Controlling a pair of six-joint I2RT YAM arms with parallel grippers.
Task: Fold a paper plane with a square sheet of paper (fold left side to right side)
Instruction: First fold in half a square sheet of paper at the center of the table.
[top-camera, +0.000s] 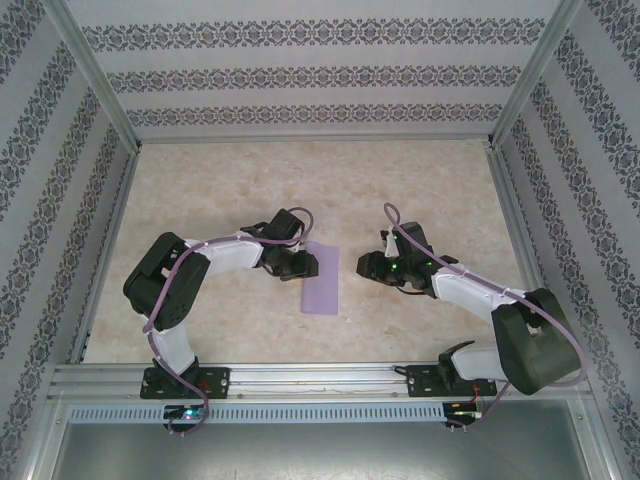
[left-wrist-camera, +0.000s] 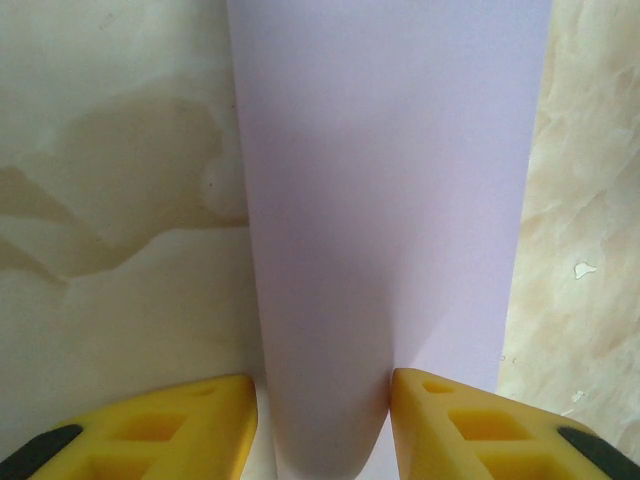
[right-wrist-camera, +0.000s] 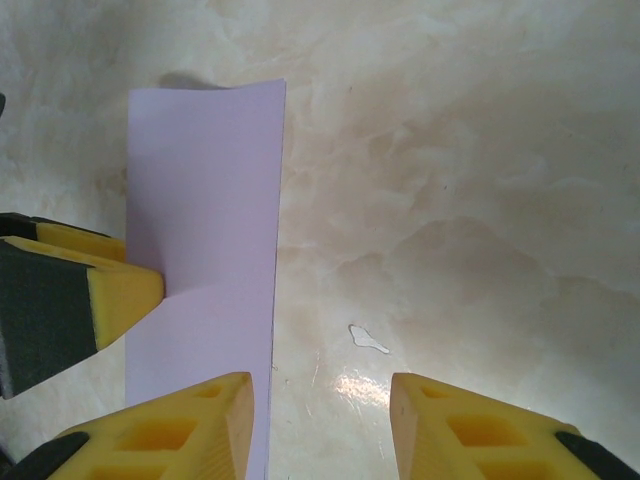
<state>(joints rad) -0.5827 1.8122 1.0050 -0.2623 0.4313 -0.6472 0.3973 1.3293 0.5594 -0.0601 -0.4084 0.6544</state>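
Where left fingers (left-wrist-camera: 190, 425) part, lavender paper (left-wrist-camera: 390, 200) lies between.

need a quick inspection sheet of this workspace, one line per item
surface: pale marbled tabletop, flat
job's things: purple paper folded over into a narrow strip, fold rounded, not creased
clutter: one small white fleck right of the paper
grippers: left gripper straddles the rounded fold, grip unclear; right gripper open at the paper's right edge
cables: purple cables run along both arms, off the paper
surroundings: patterned walls, metal frame
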